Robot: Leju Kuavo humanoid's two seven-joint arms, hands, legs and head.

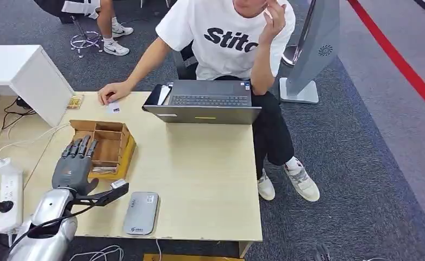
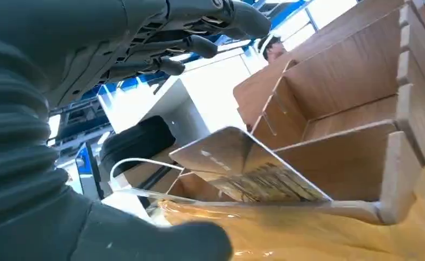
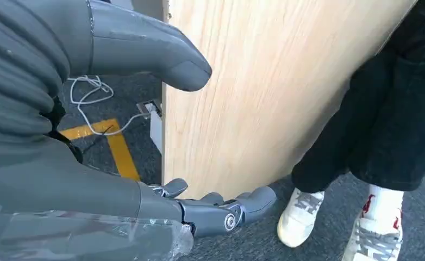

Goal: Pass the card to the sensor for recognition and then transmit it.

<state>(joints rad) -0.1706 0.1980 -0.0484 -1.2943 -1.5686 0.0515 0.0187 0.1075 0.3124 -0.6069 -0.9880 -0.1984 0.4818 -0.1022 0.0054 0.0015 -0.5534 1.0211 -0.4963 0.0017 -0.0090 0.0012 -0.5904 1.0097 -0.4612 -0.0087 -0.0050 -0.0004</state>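
A wooden box (image 1: 108, 142) with several compartments stands on the left part of the light wooden table (image 1: 199, 174). In the left wrist view a shiny card (image 2: 237, 163) leans inside the box's near compartment (image 2: 362, 157). My left hand (image 1: 74, 161) hovers at the box's left side with its fingers (image 2: 199, 44) stretched out above the card, holding nothing. A flat grey sensor (image 1: 141, 212) lies near the table's front edge, right of my left arm. My right hand (image 3: 91, 179) hangs beside the table's edge (image 3: 243, 109), fingers apart and empty.
A person sits behind an open laptop (image 1: 207, 101) at the far edge, one hand (image 1: 112, 91) on the table by a small card (image 1: 113, 108). A white cabinet (image 1: 28, 73) and a power strip (image 1: 6, 190) are at the left. A grey stand (image 1: 313, 51) is on the carpet.
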